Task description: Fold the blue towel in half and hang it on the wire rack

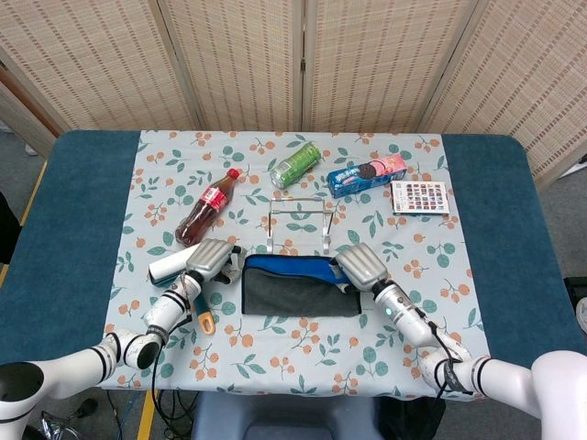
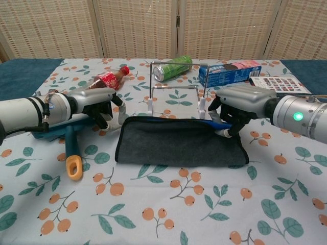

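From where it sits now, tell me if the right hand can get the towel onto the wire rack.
Probably yes. The right hand holds the towel at its far right corner, and the wire rack stands just behind the towel's far edge. Nothing lies between them; the cookie box sits farther back.
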